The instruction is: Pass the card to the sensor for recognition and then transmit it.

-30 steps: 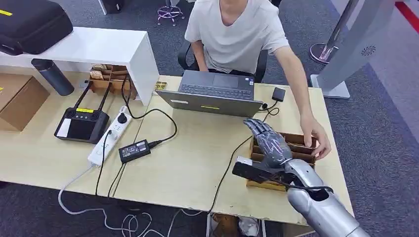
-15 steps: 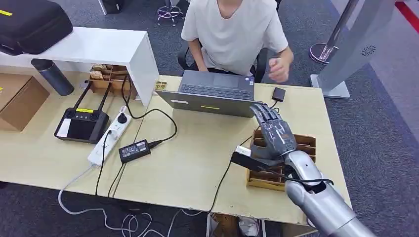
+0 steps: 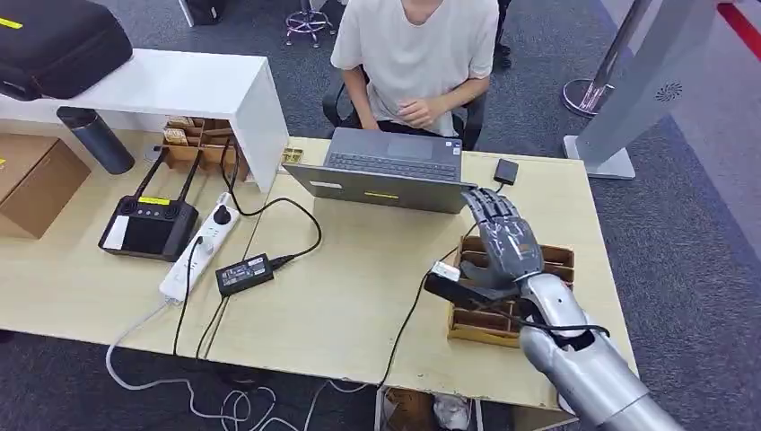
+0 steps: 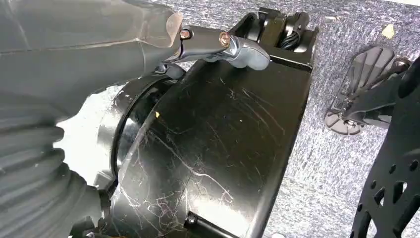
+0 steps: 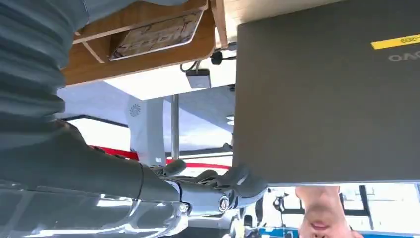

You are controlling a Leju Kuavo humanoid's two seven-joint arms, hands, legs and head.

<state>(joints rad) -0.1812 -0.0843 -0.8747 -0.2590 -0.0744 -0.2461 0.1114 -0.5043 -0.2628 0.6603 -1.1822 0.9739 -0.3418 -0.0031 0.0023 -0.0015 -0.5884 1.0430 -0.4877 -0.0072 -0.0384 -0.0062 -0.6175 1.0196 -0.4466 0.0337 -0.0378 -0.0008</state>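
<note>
**Robot hand poised above card tray**

From overhead, the right hand (image 3: 502, 247) hovered fingers outstretched, holding nothing, over the wooden tray (image 3: 556, 260) beside the laptop (image 3: 381, 175). Its wrist camera alone revealed a card (image 5: 156, 34) lying in one compartment.

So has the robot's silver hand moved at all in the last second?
Yes. The right hand has crept forward over the brown wooden tray, its fingertips now near the grey laptop's corner.

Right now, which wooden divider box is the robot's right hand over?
The wooden box at the desk's right end, under the right hand; the other box sits beneath the white shelf.
</note>
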